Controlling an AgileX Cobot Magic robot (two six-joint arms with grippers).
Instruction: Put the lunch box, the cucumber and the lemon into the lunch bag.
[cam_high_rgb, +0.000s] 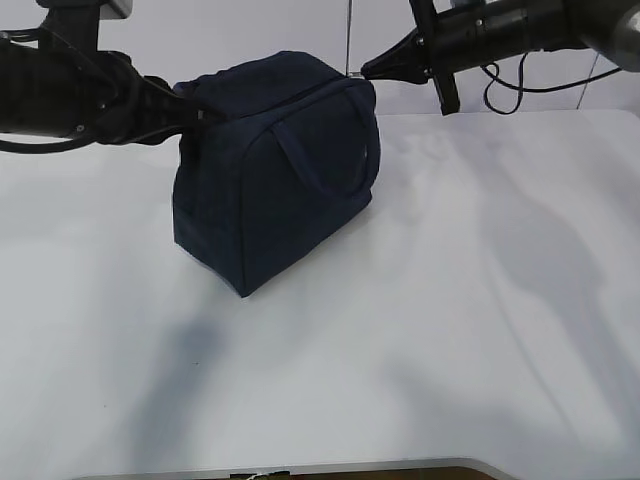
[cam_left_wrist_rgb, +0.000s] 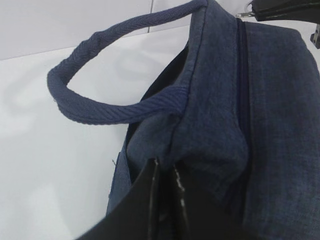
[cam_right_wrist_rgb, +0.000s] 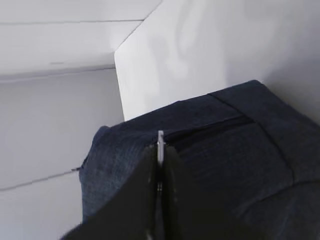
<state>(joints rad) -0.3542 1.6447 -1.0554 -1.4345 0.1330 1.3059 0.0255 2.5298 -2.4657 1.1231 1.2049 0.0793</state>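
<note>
You've got the white table (cam_high_rgb: 480, 350), smooth and matte, with the lunch bag (cam_high_rgb: 275, 170) standing upright on it: navy woven fabric, domed top, zip line closed along the ridge, ribbed loop handles (cam_left_wrist_rgb: 100, 107). Left gripper (cam_high_rgb: 205, 112) comes in level at the bag's left top end, fingers (cam_left_wrist_rgb: 150, 200) pinched together on a fold of fabric. Right gripper (cam_high_rgb: 368, 70) reaches in at the bag's right top end, fingers (cam_right_wrist_rgb: 145, 190) clamped on the silver zip pull (cam_right_wrist_rgb: 160, 145). Box, cucumber & lemon aren't visible.
</note>
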